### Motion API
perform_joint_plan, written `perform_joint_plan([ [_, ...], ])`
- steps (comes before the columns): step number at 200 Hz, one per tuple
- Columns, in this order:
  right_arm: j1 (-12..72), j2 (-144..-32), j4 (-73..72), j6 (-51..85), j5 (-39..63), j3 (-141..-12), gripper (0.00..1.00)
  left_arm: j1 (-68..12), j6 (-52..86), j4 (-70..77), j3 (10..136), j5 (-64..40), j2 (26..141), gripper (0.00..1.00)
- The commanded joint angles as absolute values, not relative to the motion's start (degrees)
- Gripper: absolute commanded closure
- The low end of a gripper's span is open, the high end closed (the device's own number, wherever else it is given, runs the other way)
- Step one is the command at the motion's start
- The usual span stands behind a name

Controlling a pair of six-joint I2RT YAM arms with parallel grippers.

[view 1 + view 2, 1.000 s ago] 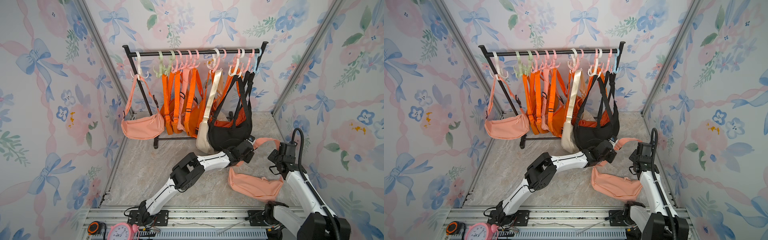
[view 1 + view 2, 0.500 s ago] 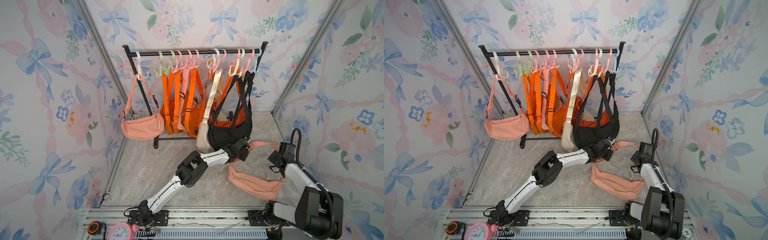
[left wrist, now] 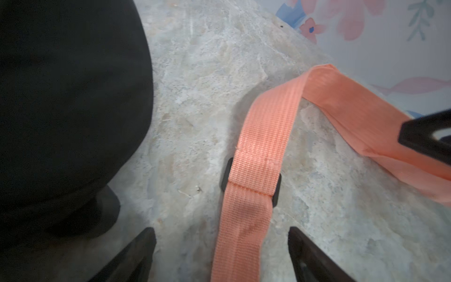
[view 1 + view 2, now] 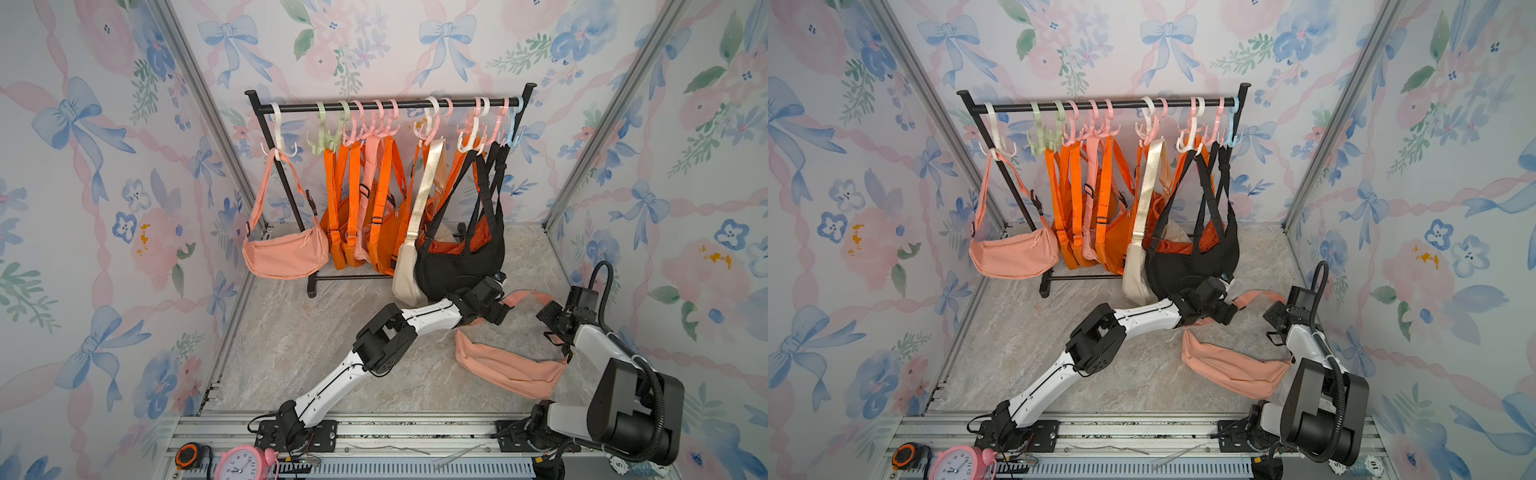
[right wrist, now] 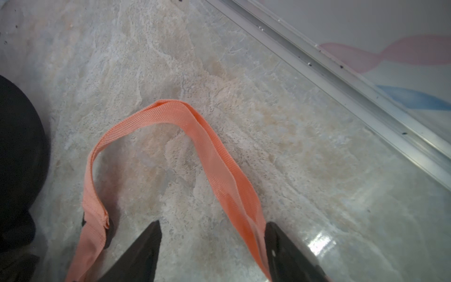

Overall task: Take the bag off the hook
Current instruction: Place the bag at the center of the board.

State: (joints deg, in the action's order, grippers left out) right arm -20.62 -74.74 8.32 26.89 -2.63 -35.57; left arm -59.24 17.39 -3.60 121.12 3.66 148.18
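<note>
A peach bag (image 4: 509, 368) is shown lying flat on the marble floor (image 4: 291, 332), off the rack and between the two grippers, nearer the right one. Its strap (image 3: 261, 151) lies slack. In the left wrist view it runs straight between the spread fingers of the left gripper (image 3: 221, 230) and is gripped by neither. A black buckle (image 3: 225, 175) sits just beyond the fingertips. In the right wrist view the same strap loops ahead of the right gripper (image 5: 212, 223), whose jaws are also parted. The band passes against the inner side of one finger (image 5: 288, 256) but is not pinched.

A hanging black bag (image 4: 461, 266) is seen close beside the left gripper. Behind it stands the rack (image 4: 386, 106) with the remaining bags.

Because the strap is threaded through both open jaws, the band or the buckle could be snagged on a finger when the arms are drawn back. The bag would then be dragged across the floor. The black bag could also be knocked and set swinging if the left wrist is lifted carelessly.

A second earlier both pairs of jaws were closed on the strap. Since then it has been released. The right arm has been folded back toward its base, while the body of the bag has scarcely shifted.
</note>
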Motion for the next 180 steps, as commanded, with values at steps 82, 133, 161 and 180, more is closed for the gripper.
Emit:
perform_joint_plan([
  [82, -17.21, -56.31, 12.04, 25.93, -0.58, -40.01, 0.13, -65.04, 16.35, 11.12, 94.7, 4.99, 121.12, 0.11],
  [133, -6.49, -48.13, 8.01, 20.47, 4.29, -44.62, 0.13, -63.15, 11.98, 12.22, 85.61, 8.87, 108.91, 0.14],
  [161, -0.36, -51.54, 9.31, 16.6, 8.58, -51.1, 0.13, -59.44, 10.04, 12.22, 83.65, 6.08, 104.5, 0.17],
  [180, 2.04, -53.69, 8.49, 15.44, 11.52, -53.35, 0.13, -56.69, 7.71, 12.22, 83.4, 5.35, 102.76, 0.19],
])
